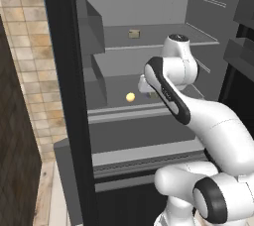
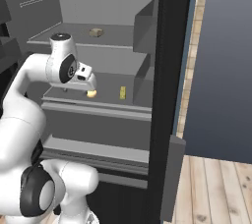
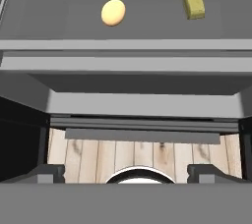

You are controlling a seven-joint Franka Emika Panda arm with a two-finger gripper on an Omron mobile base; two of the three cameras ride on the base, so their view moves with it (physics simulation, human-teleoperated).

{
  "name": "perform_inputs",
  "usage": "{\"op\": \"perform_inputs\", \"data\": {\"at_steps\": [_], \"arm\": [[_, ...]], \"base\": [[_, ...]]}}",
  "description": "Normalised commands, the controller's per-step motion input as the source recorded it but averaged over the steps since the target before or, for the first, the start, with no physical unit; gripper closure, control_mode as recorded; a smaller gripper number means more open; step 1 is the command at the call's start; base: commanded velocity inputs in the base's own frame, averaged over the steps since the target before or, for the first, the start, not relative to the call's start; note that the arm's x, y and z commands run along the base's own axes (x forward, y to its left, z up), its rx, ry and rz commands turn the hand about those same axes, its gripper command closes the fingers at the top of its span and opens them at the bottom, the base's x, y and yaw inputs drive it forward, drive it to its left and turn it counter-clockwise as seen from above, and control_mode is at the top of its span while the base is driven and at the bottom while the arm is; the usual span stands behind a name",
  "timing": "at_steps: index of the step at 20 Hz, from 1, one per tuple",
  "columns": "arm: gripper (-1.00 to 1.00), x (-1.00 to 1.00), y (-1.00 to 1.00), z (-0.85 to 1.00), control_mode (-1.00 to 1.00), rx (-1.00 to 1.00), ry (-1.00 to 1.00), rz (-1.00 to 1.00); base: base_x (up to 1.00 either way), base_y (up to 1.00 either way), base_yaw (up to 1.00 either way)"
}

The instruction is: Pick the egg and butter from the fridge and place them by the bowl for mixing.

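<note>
1. The fridge [image 1: 64,96] stands open in front of the base, its grey shelves in plain view, so access to the food is already given.
2. The arm [image 1: 173,91] reaches in over the middle shelf [image 2: 113,101], with the hand just above and in front of the shelf's front edge.
3. The pincer [image 3: 126,176] is spread wide with nothing between its tips; seen from the hand, they frame the floor below the shelf front, not either item.
4. The butter [image 2: 122,92] lies on that middle shelf, a little deeper in and to the right of the egg, apart from it.
5. The egg [image 1: 130,97] rests on the same shelf near the front, close beside the hand but untouched.
6. A small tan block [image 1: 134,33] sits on the shelf above and plays no part.
7. As I judge it, neither item has been picked up: both grasps, both carries to the bowl and both placements remain, with the egg looking like the nearer first target.
</note>
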Motion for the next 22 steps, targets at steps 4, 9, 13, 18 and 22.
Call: {"op": "perform_inputs", "data": {"at_steps": [4, 9, 13, 18, 22], "arm": [[-1.0, 0.21, 0.3, -0.39, -1.0, 0.0, 0.0, 0.0], [-1.0, 0.31, 0.2, -0.32, -1.0, 0.0, 0.0, 0.0], [-1.0, 0.26, 0.13, -0.14, -1.0, 0.0, 0.0, 0.0], [-1.0, 0.27, 0.08, -0.08, -1.0, 0.0, -0.01, 0.0], [-1.0, 0.28, 0.0, -0.01, -1.0, -0.03, -0.05, 0.0]], "base": [[0.0, 0.0, 0.0], [0.0, 0.0, 0.0], [0.0, 0.0, 0.0], [0.0, 0.0, 0.0], [0.0, 0.0, 0.0]]}}
